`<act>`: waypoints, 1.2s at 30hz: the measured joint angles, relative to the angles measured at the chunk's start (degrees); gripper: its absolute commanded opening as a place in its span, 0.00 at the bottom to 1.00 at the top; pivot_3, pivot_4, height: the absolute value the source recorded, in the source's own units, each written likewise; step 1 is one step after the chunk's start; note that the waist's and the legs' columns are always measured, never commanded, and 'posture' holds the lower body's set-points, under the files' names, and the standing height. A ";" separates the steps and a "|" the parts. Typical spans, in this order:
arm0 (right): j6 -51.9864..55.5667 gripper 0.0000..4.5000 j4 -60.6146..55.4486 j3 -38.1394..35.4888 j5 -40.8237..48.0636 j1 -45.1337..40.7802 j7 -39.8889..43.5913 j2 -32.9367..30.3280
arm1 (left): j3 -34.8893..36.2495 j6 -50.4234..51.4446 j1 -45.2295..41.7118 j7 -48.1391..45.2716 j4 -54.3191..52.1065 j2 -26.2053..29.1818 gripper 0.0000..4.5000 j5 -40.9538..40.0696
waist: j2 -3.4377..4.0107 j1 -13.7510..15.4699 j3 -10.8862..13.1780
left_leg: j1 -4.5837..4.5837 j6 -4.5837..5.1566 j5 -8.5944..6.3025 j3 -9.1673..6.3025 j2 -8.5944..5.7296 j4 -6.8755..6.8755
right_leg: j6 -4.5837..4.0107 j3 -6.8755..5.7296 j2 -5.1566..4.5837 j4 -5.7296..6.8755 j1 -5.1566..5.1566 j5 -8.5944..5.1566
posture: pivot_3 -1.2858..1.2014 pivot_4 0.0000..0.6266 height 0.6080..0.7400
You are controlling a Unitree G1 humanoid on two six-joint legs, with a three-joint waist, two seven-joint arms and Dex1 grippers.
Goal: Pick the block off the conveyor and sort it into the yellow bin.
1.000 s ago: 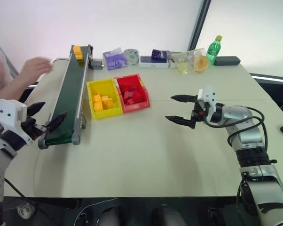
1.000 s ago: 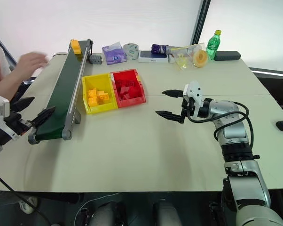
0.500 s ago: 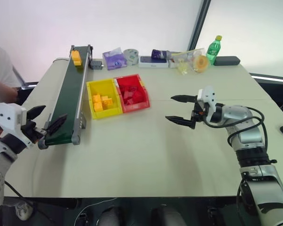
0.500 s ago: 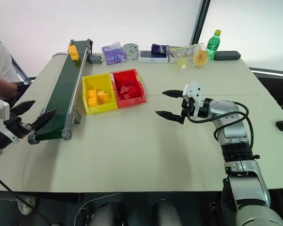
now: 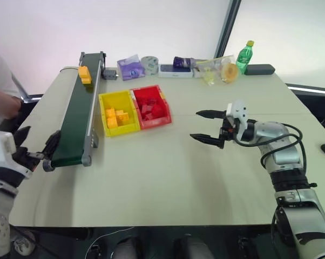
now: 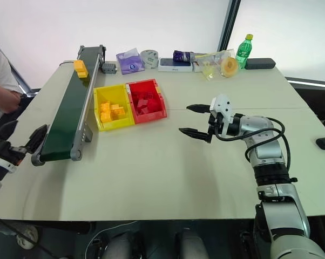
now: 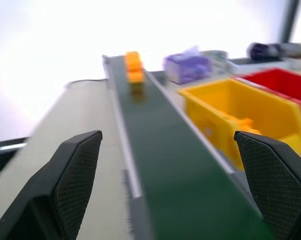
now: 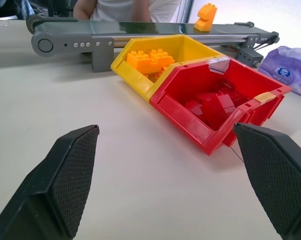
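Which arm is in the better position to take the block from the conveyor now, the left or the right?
Probably the left. The open left gripper waits at the near end of the conveyor, looking along the belt toward the block. The right gripper, also open, hangs over bare table beyond the yellow bin.

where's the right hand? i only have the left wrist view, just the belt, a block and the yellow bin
Observer: The right hand hangs open over bare table, on the far side of the red bin from the conveyor.
Operator: is it holding anything
Observer: No, nothing sits between its fingers; the right wrist view faces the red bin and the yellow bin.
Operator: anyone near the belt
Observer: Yes, a person stands at the table's left edge, beside the conveyor's far half.
Operator: how close is my hand to the block
Observer: The left hand sits open at the conveyor's near end; the block rides near the far end.
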 measured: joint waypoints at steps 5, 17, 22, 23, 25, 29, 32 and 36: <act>-0.16 1.00 0.18 0.05 0.00 -0.04 0.06 0.11 | -0.81 -3.74 5.82 4.75 -6.00 -7.99 0.99 1.76 | -0.02 0.30 -0.01 | 0.01 0.01 0.00 -0.04 -0.01 0.07 | 0.00 -0.02 0.02 0.00 0.08 0.00 | 0.52 0.24 1.00; -0.72 1.00 1.27 0.09 -0.07 -0.31 0.14 0.56 | -4.51 -2.52 3.22 8.36 -5.77 -6.12 0.99 3.10 | -0.03 0.20 -0.02 | 0.03 0.03 -0.01 -0.09 -0.01 0.08 | -0.01 -0.04 0.05 0.00 0.13 0.00 | 0.52 0.24 1.00; -0.71 1.00 1.12 0.17 -0.07 -0.26 -0.01 0.63 | -7.91 8.36 -4.75 11.00 -2.66 1.54 0.99 3.70 | -0.03 0.32 -0.02 | 0.03 0.02 -0.01 -0.10 0.00 0.09 | 0.00 -0.06 0.07 0.00 0.14 0.00 | 0.52 0.24 1.00; -0.70 1.00 1.10 0.18 -0.07 -0.25 -0.08 0.66 | -8.25 10.67 -7.24 11.66 -1.27 3.18 0.99 3.64 | -0.03 0.33 -0.02 | 0.03 0.01 0.00 -0.11 0.00 0.08 | 0.00 -0.06 0.07 0.01 0.13 0.00 | 0.52 0.24 1.00; -0.69 1.00 1.04 0.21 -0.07 -0.25 -0.23 0.70 | -9.04 15.51 -13.04 12.18 2.00 6.20 0.99 3.03 | -0.03 0.36 -0.02 | 0.03 0.01 0.00 -0.10 0.00 0.08 | 0.00 -0.07 0.08 0.01 0.13 0.00 | 0.52 0.24 1.00; -0.67 1.00 0.86 0.39 -0.06 -0.18 -0.59 1.11 | -12.96 20.65 -21.75 11.42 8.81 9.18 0.99 2.77 | -0.02 0.30 -0.01 | 0.03 0.00 0.00 -0.07 -0.02 0.05 | 0.00 -0.07 0.08 0.00 0.11 0.00 | 0.52 0.24 1.00; -0.25 1.00 0.54 0.41 -0.04 0.05 -0.77 1.17 | -16.80 21.57 -26.28 10.21 15.38 10.67 0.99 5.12 | -0.01 0.14 -0.01 | 0.02 -0.01 0.01 0.00 -0.01 0.02 | 0.00 -0.06 0.10 0.00 0.04 0.00 | 0.52 0.24 1.00; 0.32 1.00 -1.41 0.39 0.05 0.83 -0.97 1.02 | -20.09 19.98 -29.70 8.26 21.48 10.98 0.99 7.59 | -0.01 0.25 -0.01 | -0.02 -0.03 0.02 0.02 0.00 0.03 | 0.00 -0.06 0.11 0.01 -0.02 0.00 | 0.52 0.24 1.00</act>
